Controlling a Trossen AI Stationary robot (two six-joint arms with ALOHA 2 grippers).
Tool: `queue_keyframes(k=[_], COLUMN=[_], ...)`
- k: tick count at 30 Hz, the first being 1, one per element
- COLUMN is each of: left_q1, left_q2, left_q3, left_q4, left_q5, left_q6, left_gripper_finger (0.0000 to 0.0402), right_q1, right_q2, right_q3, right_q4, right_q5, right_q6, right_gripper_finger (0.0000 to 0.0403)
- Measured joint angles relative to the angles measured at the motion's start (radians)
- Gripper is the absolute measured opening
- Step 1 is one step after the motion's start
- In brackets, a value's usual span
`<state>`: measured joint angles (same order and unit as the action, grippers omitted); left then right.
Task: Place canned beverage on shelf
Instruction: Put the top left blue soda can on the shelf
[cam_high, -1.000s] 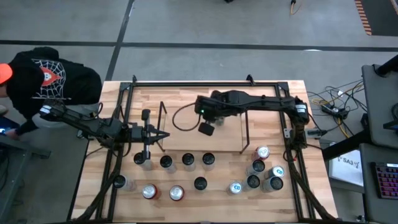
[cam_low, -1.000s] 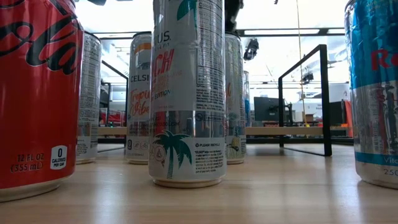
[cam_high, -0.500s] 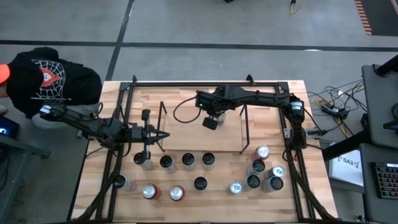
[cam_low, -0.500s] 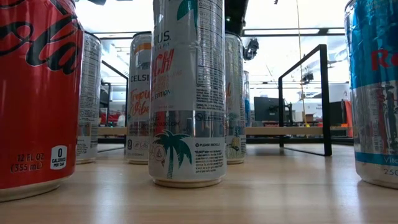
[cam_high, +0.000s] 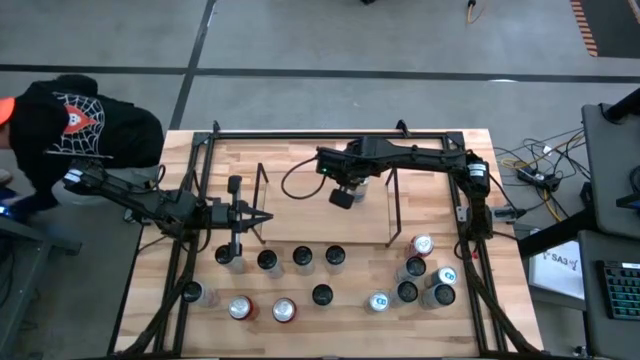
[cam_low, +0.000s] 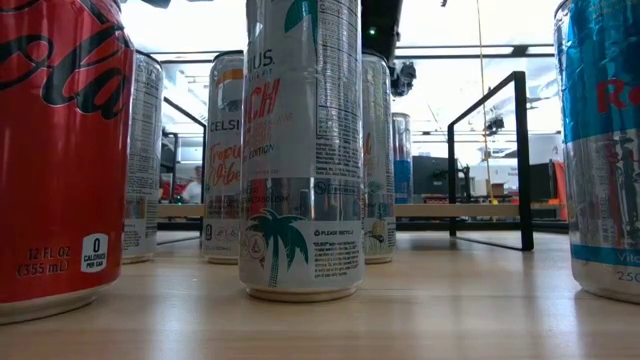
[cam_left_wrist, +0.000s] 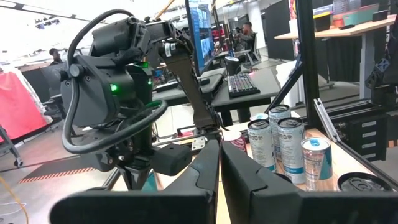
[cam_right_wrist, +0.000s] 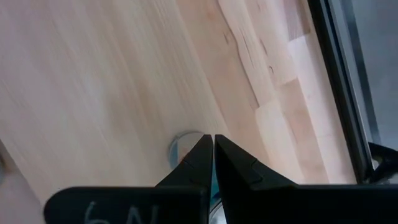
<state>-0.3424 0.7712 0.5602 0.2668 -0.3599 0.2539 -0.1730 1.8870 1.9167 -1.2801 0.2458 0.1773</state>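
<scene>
Wooden shelf (cam_high: 300, 200) – right gripper (cam_right_wrist: 213, 144) (closed) above can (cam_right_wrist: 180, 144).

Wooden table (cam_high: 300, 160) enclosed by a black tubular frame (cam_high: 330, 133). Beside its left edge, a person in a black hooded top (cam_high: 85, 125). Right of the table: cables (cam_high: 535, 165), keyboard (cam_high: 622, 290).

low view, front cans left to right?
Red cola can → white palm-tree can → blue-and-silver can.
</scene>
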Motion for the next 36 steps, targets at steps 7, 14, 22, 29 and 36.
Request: queue_keyframes(k=[7, 14, 22, 29, 36], left_q1=[0.000, 0.000, 0.000, 0.000, 0.000], left_q2=[0.000, 0.000, 0.000, 0.000, 0.000], left_q3=[0.000, 0.000, 0.000, 0.000, 0.000], left_q4=[0.000, 0.000, 0.001, 0.001, 0.001], left_q5=[0.000, 0.000, 0.000, 0.000, 0.000], left_q6=[0.000, 0.000, 0.000, 0.000, 0.000], left_gripper_finger=[0.0000, 0.0000, 0.0000, 0.0000, 0.0000], right_q1=[0.000, 0.000, 0.000, 0.000, 0.003], right_q2=[0.000, 0.000, 0.000, 0.000, 0.000], right_q3=[0.000, -0.002, -0.003, -0.003, -0.003], right_q4=[-0.034, -0.064, -0.094, -0.157, -0.185], right_q5=[0.017, 0.018, 0.018, 0.017, 0.017], right_q6=[0.008, 0.007, 0.007, 0.025, 0.032], right_gripper_finger=[0.0009, 0.0009, 0.0009, 0.0009, 0.0009])
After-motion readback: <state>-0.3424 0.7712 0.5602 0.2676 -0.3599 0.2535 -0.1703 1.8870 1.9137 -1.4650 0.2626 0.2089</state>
